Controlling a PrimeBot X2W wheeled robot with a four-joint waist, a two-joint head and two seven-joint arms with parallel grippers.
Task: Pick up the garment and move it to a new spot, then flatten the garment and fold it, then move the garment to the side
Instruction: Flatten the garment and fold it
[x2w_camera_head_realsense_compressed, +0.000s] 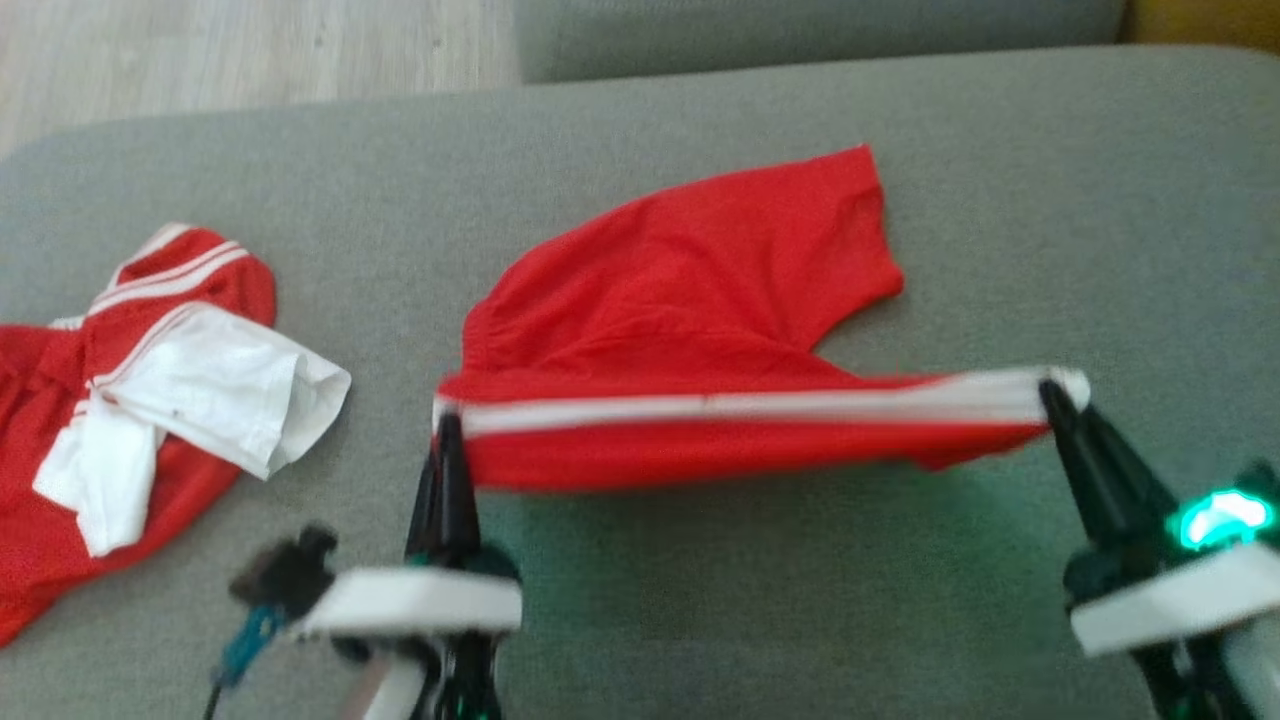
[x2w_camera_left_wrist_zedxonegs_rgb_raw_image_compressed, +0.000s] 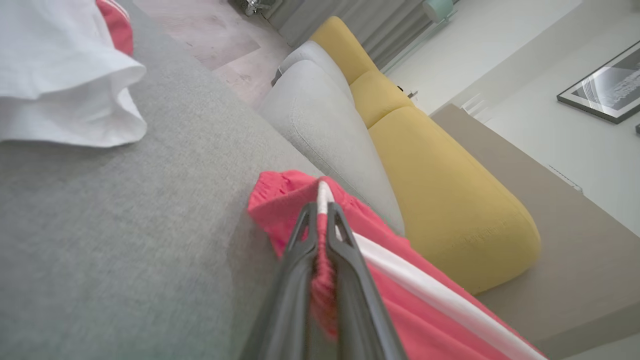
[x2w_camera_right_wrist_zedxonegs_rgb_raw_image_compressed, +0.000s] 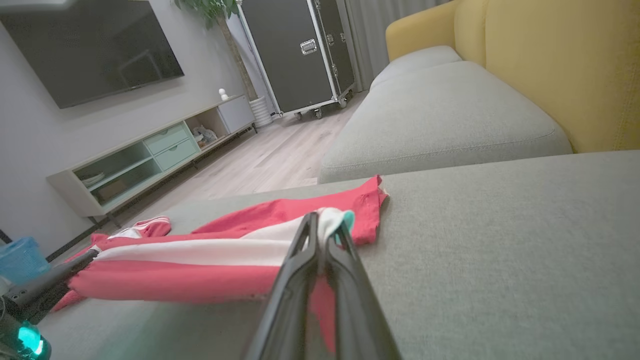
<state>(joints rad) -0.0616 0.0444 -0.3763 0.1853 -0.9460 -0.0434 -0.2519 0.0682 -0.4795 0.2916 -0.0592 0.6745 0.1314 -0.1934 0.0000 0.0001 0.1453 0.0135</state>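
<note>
Left gripper (x2w_camera_head_realsense_compressed: 447, 425) pinches the red garment (x2w_camera_head_realsense_compressed: 690, 290) at its 9 o'clock end, right gripper (x2w_camera_head_realsense_compressed: 1052, 392) at 3 o'clock; the striped edge runs taut between them, the rest trailing toward 12 on the grey cushion (x2w_camera_head_realsense_compressed: 1100, 200)

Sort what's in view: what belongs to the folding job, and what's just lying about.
Job: red garment, stretched between the arms; left gripper and right gripper, jaws shut on its white-striped edge; grey cushion beneath.
Lying about: red-and-white garment on the robot's left; yellow sofa; television; black wheeled case.
</note>
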